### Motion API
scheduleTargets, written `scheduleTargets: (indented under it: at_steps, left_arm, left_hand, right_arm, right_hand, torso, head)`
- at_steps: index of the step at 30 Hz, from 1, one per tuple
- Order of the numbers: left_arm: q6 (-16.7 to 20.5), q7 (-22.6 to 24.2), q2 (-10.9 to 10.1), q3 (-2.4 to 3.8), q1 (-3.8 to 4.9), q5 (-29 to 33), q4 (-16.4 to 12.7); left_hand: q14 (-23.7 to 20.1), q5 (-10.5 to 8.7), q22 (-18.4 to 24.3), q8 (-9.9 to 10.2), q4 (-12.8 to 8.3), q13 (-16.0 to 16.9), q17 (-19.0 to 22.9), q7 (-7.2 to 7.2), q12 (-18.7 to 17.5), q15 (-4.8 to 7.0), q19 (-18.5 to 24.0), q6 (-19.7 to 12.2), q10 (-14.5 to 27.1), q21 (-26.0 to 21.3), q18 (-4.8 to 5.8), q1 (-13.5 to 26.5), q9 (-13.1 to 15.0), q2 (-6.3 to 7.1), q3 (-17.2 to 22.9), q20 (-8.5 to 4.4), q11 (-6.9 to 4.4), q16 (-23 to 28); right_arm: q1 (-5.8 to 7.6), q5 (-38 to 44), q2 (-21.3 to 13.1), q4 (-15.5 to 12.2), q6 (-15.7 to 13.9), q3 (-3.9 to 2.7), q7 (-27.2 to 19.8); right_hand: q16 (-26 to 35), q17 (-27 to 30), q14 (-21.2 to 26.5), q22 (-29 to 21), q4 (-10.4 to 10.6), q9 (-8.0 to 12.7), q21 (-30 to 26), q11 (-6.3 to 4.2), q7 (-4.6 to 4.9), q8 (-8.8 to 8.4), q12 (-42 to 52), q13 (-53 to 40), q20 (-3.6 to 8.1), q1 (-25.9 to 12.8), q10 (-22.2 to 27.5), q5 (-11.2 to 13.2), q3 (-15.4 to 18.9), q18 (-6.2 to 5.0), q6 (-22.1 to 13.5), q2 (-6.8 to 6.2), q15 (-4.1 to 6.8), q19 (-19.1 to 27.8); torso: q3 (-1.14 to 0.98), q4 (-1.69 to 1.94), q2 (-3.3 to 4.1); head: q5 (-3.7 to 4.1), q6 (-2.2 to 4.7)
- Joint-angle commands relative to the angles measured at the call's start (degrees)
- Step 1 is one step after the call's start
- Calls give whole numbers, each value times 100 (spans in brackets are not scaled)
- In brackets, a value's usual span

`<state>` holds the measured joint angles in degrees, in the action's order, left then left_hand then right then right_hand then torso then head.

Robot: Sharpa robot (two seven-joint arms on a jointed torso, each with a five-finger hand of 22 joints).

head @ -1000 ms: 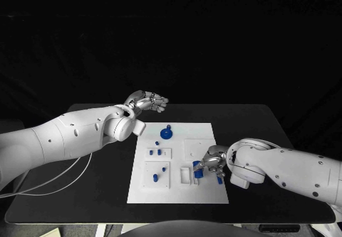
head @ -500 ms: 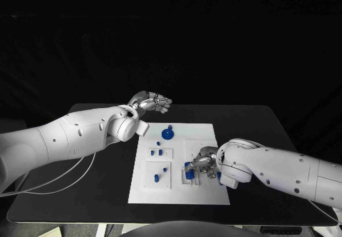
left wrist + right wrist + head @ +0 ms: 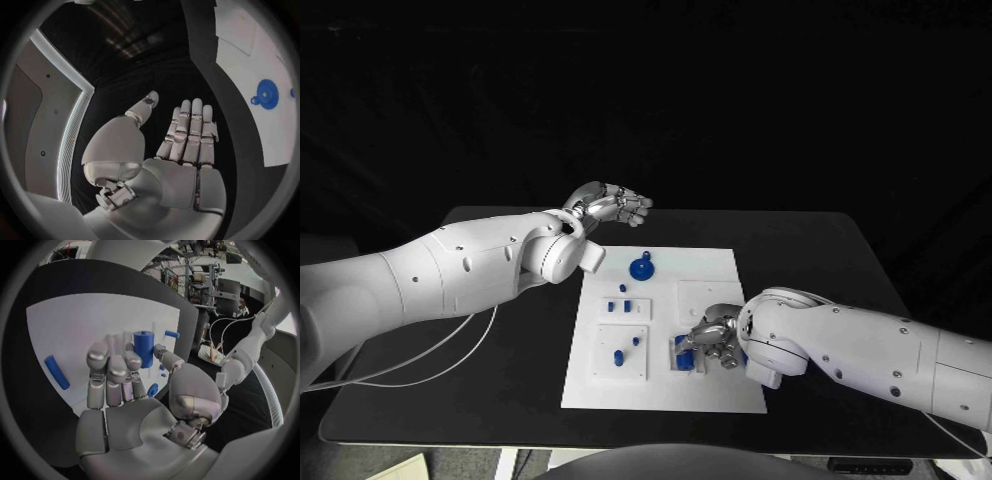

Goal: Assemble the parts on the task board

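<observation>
White and flat, the task board [image 3: 718, 395] lies in the middle of the black counter [image 3: 848, 270], its near edge toward the robot. At about four o'clock on the board the right hand [image 3: 714, 340] is lowered over the right-hand fixtures, its fingers [image 3: 109, 371] held close together and pointing down at the plate. Between them and the thumb, in the right wrist view, a blue cylinder part [image 3: 144, 348] is held on its side at the white tray. A loose blue peg [image 3: 57, 372] lies flat on the board beside the fingers, apart from them. Toward eight o'clock on the board, small blue parts [image 3: 617, 356] sit on raised white squares. Farther off, near twelve o'clock, a round blue disc part [image 3: 640, 268] rests on the plate. Beyond the board's far left corner, at about eleven o'clock, the left hand [image 3: 609, 207] hovers above the counter, its fingers [image 3: 187, 132] straight, side by side and holding nothing.
</observation>
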<state>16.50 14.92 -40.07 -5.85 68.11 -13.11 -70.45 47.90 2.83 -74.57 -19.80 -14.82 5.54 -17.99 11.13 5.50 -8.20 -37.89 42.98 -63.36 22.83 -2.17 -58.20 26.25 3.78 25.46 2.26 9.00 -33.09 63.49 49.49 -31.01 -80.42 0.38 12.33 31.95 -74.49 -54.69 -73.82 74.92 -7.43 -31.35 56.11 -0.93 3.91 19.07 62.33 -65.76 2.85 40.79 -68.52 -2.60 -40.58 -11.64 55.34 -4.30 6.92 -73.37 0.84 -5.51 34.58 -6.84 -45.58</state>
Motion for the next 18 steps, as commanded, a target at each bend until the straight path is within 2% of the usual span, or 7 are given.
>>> scheduleTargets:
  at_steps: [1,9,18]
  left_arm:
    - [-38,62,1,4,5,31,-10]
    - [-44,60,9,4,5,31,-13]
    - [-41,54,-3,4,7,32,-13]
  left_hand:
    - [42,25,-7,-39,33,-9,-7,22,25,1,-39,-34,34,-20,-101,55,-6,-23,1,16,-14,22]
    - [42,25,-9,-41,33,-10,-11,22,26,1,-39,-35,34,-22,-102,57,-7,-22,0,16,-14,25]
    - [43,25,-12,-43,34,-12,-15,22,27,2,-40,-36,35,-25,-102,58,-9,-22,0,16,-14,28]
  right_arm:
    - [0,7,31,23,128,2,10]
    - [-24,37,65,83,122,37,1]
    - [-31,54,85,109,138,43,-5]
  right_hand:
    - [25,-7,-11,92,5,-10,28,-48,109,-23,20,5,14,-66,-9,-26,3,-336,270,11,46,-29]
    - [27,-9,-10,91,3,-11,29,-48,109,-26,19,6,15,-76,-7,-26,6,-336,269,10,47,-27]
    - [35,-14,-9,89,4,-13,30,-47,110,-35,15,9,20,-119,-2,-25,20,-336,265,-9,47,-19]
  torso:
    - [-2,-5,-2]
    - [2,-1,0]
    - [-1,-3,1]
  head:
    - [-3,-3]
    - [-15,-2]
    - [-38,-9]
